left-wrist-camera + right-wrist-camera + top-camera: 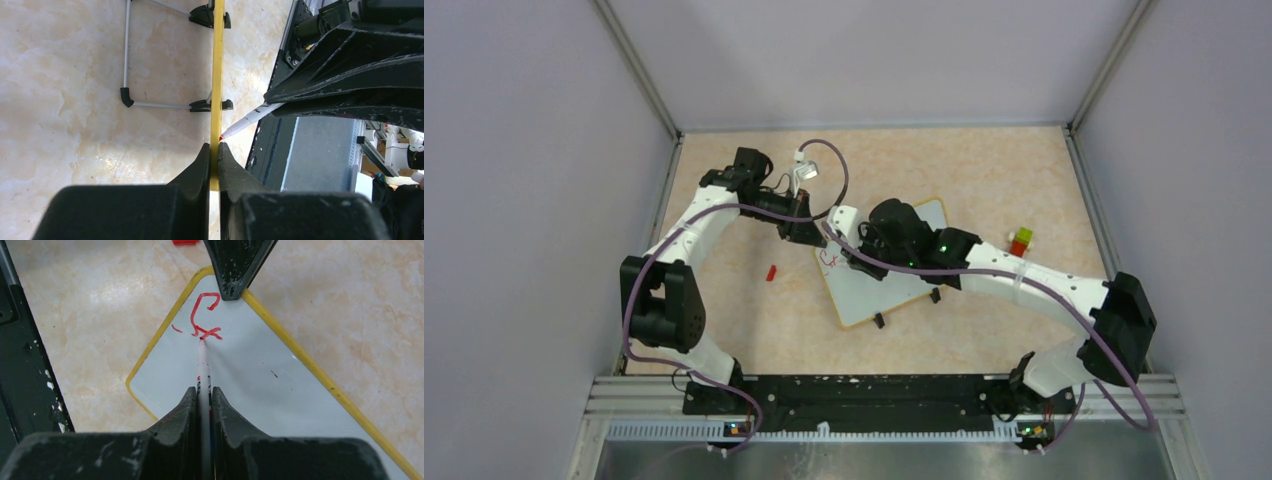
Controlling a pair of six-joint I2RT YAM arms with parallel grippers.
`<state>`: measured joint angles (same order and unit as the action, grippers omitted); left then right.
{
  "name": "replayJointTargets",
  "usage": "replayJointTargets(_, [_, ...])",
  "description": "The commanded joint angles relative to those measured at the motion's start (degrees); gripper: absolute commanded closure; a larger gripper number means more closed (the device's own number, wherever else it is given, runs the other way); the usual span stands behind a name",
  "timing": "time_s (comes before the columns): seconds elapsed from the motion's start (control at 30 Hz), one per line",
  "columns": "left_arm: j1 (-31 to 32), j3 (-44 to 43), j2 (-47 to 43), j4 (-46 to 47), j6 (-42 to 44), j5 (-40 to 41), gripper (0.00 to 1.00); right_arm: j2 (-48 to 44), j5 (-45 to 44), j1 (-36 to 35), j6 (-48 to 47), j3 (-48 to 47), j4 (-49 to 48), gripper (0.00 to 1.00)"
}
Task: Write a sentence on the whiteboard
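Only the first red strokes of the sentence (192, 314) exist; the right claw (202, 392) pinches the marker (202, 360) and the left claw (214, 150) pinches the rim of the whiteboard (260, 390), so steady lettering likely comes next.

Light falls soft and even from above, so in the overhead view the arms (1024, 280) throw only faint, fuzzy-edged shadows on the tabletop (984, 170), with no hard glare. From the left wrist the marbled surface looks bright, almost washed out toward the top left, while the dark jaws sit soft and out of focus. From the right wrist the whiteboard (260, 385) takes a cool bluish cast, the red strokes (202, 322) crisp, the near jaws blurred.
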<state>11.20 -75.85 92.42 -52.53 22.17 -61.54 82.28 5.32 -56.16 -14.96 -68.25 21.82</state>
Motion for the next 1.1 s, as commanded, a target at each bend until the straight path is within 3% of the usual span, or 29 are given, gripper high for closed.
replayJointTargets(0.0, [0.4,-1.1,-0.3,-0.4,-0.1,-0.7,1.00,-1.8,-0.8,-0.8,-0.5,1.5,-0.7,1.00])
replayJointTargets(1.07, [0.4,-1.2,-0.4,-0.3,-0.4,-0.5,1.00,-3.3,-3.0,0.8,-1.1,-3.1,-0.8,1.00])
